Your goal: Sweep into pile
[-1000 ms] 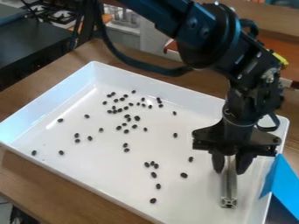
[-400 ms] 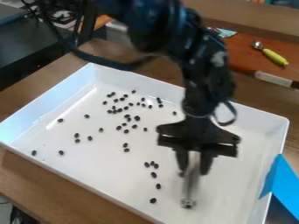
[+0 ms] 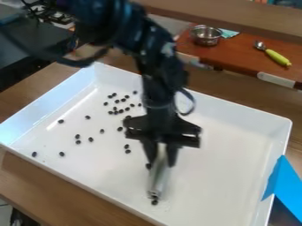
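My gripper (image 3: pixel 160 160) hangs over the lower middle of the white tray (image 3: pixel 224 190), shut on a silver metal bar (image 3: pixel 157 178) that slants down to the tray floor. One black bean (image 3: pixel 154 202) lies right at the bar's lower end, and another (image 3: pixel 148 166) shows at its left side. Many more black beans are scattered over the tray's left half, with a loose cluster (image 3: pixel 117 101) toward the back and a few single ones (image 3: pixel 61 154) near the left front. Some beans are hidden behind the gripper and bar.
The raised tray walls (image 3: pixel 236 106) surround the beans. Blue material (image 3: pixel 286 185) stands at the right edge. Behind are a metal bowl (image 3: pixel 206 35) and a green-handled utensil (image 3: pixel 276 56) on a reddish-brown surface. A dark stove (image 3: pixel 29 48) is at upper left.
My gripper and the bar have moved left across the tray from its right side. The beans that lay right of the bar's present place no longer show there. The bowl behind has come into sight.
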Robot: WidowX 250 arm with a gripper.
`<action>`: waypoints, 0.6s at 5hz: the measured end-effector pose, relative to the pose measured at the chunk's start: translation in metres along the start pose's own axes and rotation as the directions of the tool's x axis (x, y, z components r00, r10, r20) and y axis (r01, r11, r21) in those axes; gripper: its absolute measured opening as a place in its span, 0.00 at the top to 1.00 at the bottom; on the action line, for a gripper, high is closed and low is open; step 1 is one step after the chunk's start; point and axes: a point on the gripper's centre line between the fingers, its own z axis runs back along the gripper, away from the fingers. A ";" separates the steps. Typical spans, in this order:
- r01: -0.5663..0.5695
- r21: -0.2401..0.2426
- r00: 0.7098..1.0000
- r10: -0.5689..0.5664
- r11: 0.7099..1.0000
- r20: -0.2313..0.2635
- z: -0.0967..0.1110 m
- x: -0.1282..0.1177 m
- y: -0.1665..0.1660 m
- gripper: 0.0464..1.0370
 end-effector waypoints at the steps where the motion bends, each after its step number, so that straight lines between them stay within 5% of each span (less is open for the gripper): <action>1: 0.020 -0.004 0.998 -0.019 1.000 0.065 0.002 -0.001 0.036 0.71; 2: 0.057 0.012 0.994 -0.058 0.998 0.095 0.001 0.000 0.062 0.71; 3: 0.057 0.038 0.996 -0.060 0.998 0.070 0.004 0.002 0.101 0.71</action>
